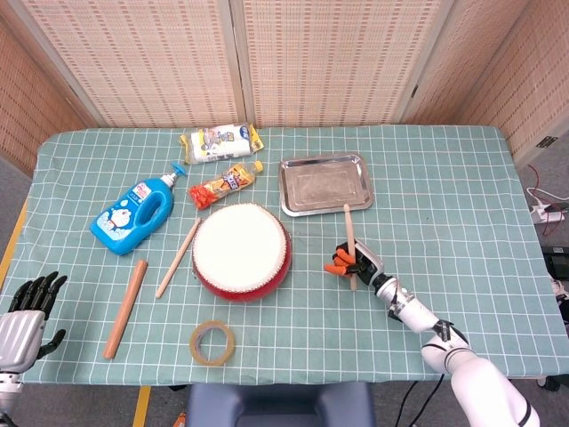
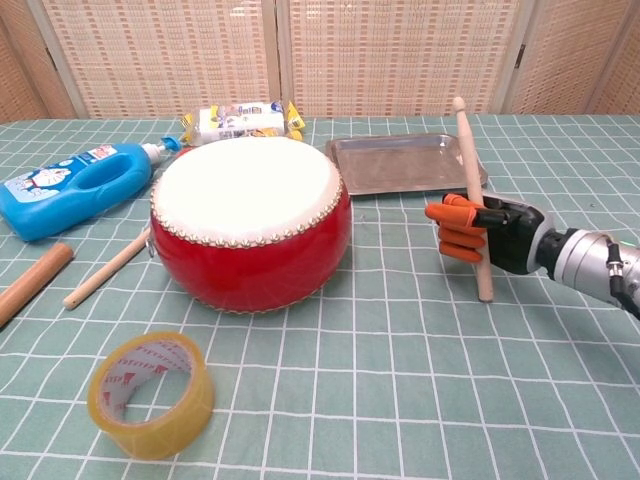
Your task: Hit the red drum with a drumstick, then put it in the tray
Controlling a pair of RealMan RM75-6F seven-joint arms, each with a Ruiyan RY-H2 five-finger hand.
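The right hand (image 2: pixel 487 232), with orange-tipped fingers (image 2: pixel 452 212), was wrapped around a drumstick (image 2: pixel 470 190), gripping it low on the shaft so that most of the stick stood above the fist, nearly upright and leaning slightly. Its lower end was close to the green checked cloth of the desk (image 1: pixel 444 178); whether it touched could not be told. The hand sat to the right of the red drum (image 2: pixel 250 225), apart from it, with the metal tray (image 1: pixel 323 184) just behind. With the grip so far down, a swing toward the drumhead seemed likely to let the long upper part twist or slip through the fingers. A wide arc might also clip the tray's near rim and shove it. The left hand (image 1: pixel 27 307) lay at the desk's near left corner, holding nothing, fingers apart. A second stick (image 1: pixel 178 257), a thicker wooden rod (image 1: pixel 124 308), a blue bottle (image 1: pixel 133 213) and a tape roll (image 2: pixel 150 394) lay left of the drum.
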